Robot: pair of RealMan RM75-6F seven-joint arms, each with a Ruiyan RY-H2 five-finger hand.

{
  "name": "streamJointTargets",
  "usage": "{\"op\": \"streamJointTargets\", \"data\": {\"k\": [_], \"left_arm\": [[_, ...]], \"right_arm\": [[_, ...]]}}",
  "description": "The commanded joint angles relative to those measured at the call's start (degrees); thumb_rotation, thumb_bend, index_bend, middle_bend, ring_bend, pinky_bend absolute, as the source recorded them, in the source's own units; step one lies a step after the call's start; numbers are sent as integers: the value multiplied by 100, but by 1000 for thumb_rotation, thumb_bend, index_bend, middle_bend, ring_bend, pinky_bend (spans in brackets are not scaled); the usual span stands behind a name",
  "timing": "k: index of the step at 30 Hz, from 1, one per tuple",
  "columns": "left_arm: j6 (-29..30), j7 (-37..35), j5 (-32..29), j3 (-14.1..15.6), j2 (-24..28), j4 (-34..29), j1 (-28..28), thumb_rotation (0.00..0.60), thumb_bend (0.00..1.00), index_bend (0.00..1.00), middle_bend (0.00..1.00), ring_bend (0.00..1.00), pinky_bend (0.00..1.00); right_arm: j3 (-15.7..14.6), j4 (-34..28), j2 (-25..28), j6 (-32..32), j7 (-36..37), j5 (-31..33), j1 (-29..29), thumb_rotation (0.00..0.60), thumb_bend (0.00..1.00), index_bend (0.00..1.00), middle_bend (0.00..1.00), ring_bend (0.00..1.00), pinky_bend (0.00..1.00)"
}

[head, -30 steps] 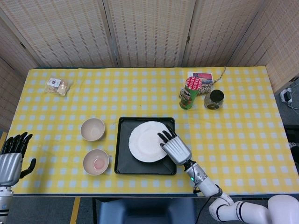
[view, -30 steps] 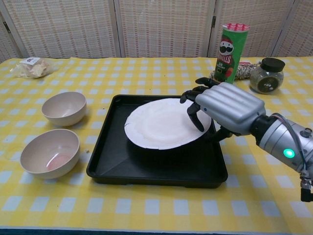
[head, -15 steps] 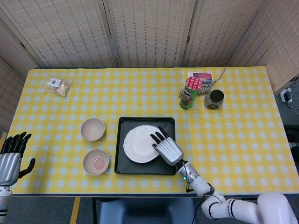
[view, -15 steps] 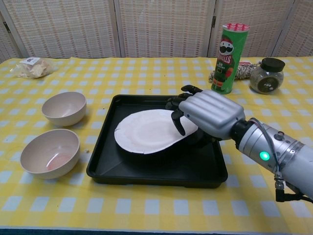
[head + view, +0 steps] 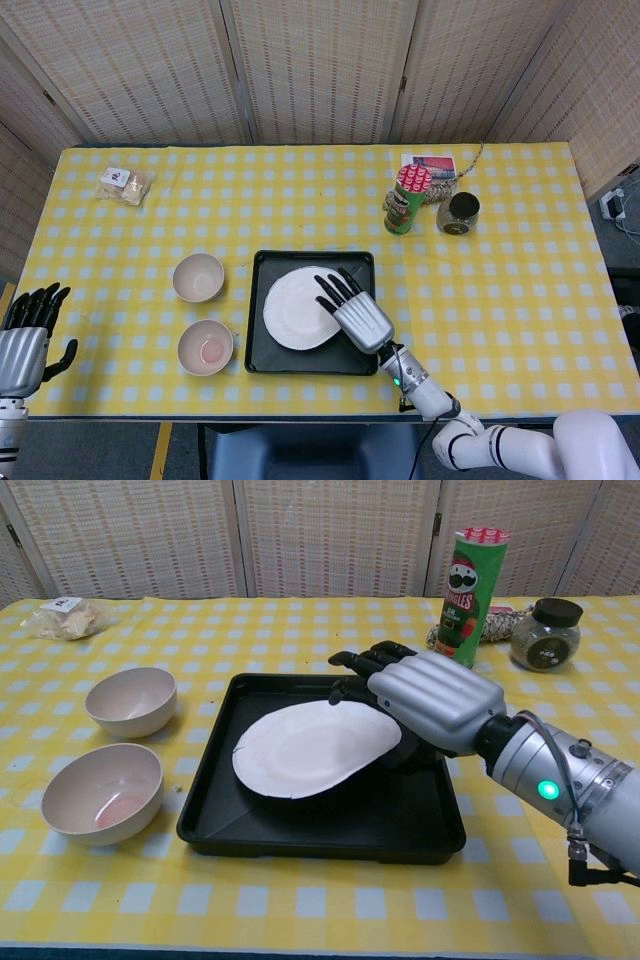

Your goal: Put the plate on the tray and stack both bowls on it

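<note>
While the right hand (image 5: 425,695) hangs over the right half of the black tray (image 5: 320,830), its dark fingers (image 5: 362,661) are stretched out and apart above the plate's far right edge; the chest view shows no finger closed on the rim, and whether the palm touches the plate cannot be told. Directly under and to the left of that hand, the white plate (image 5: 310,748) lies inside the tray, sitting toward the tray's left and middle part, its right edge hidden beneath the palm. Well to the left of the hand, off the tray on the yellow checked tablecloth (image 5: 500,300), stand the two bowls: the far bowl (image 5: 131,700) is empty, and the near bowl (image 5: 102,791) shows a pinkish smear at its bottom; they sit just beside each other and apart from the tray. Beyond the hand and to its right stand a green chips can (image 5: 466,585) and a dark-lidded jar (image 5: 545,633). At the far left corner of the table lies a small clear bag (image 5: 124,185). Seen only from the head view, the left hand (image 5: 24,340) hovers off the table's near left corner, fingers pointing forward and spread, holding nothing.
</note>
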Motion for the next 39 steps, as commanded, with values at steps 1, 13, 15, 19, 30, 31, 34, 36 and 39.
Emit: {"op": "streamJointTargets", "data": {"k": [1,13,15,19,30,31,34,36,39], "left_arm": [[5,-40,17,3,11,-7,1,600,464,0,80,35,23],[11,-87,51,25,33,-10,8,600,464,0,80,35,22],[13,-104,107,56,43,-43,10,600,463,0,81,35,22],[73,-48,325,164,32,-95,26,600,463,0,80,34,15],[-33,392,855,515,-150,-237,-22,600,463,15,81,33,0],[-6,409,922,552,-154,-257,-9,600,463,16,80,33,0],[28,567,1023,639,-188,-286,36,600,463,18,81,34,2],[4,690,1060,704,-227,-316,61,600,464,45,80,34,9],[-35,907,1161,810,-315,-337,88,600,461,113,81,34,12]], "right_arm": [[-29,-205,133,-218,-94,184,8,600,287,212,17,53,33],[-314,-1369,1077,-98,70,275,-276,600,235,104,0,0,14],[-379,-1565,1287,148,238,161,-414,600,235,101,0,0,11],[-690,-1683,1797,1212,617,-479,-938,600,234,101,0,0,9],[-1326,-1588,2973,2993,967,-413,-2570,600,232,13,0,0,0],[-1317,-1640,3110,3072,1089,-297,-2692,600,232,2,0,0,0],[-1247,-1787,3426,3200,1426,-102,-2886,600,231,0,0,0,0],[-1195,-1883,3596,3302,1656,-126,-2947,600,231,0,0,0,0],[-1135,-1917,3756,3474,1946,-230,-3052,600,232,0,0,0,0]]}}
